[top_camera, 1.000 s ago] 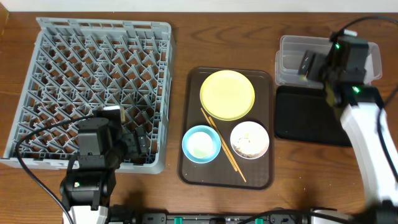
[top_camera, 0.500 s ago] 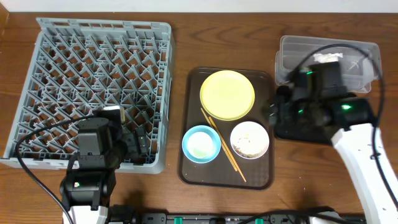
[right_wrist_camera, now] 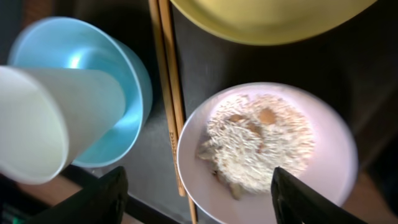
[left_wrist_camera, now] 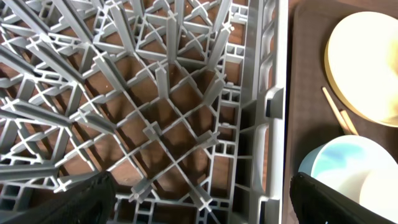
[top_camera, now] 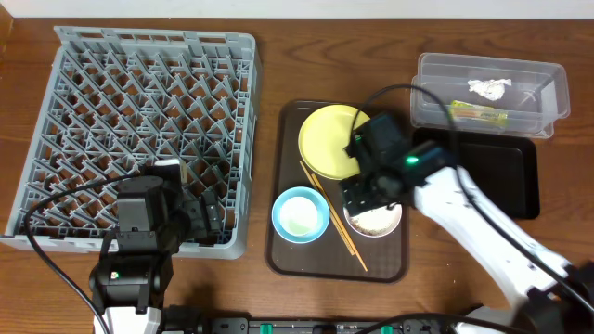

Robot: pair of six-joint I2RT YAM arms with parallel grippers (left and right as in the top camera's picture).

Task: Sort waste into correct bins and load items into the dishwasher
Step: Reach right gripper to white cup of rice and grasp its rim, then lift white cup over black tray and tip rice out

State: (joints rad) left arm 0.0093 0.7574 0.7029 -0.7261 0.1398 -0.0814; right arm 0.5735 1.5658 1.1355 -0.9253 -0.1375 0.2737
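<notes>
The grey dish rack (top_camera: 139, 111) is filling the table's left side, the left gripper (left_wrist_camera: 202, 190) hanging spread over it by the near edge. At mid-table, the right gripper (right_wrist_camera: 199, 186), likewise spread wide, is hovering over the white bowl (right_wrist_camera: 339, 155) of rice scraps (right_wrist_camera: 258, 140), beside the chopsticks (right_wrist_camera: 166, 93). The tissue (top_camera: 489, 88) and wrapper (top_camera: 478, 113) are lying in the clear tub (top_camera: 548, 102) at the far-right corner.

Brown wooden surface (top_camera: 325, 56) filling nearly the whole overhead view, grain running from 9 to 3 o'clock. At 12 o'clock, a narrow pale strip (top_camera: 371, 6) beyond the far edge; wall or floor, hard to tell. Soft, even light, faint sheen on the wood, shadows mild.
</notes>
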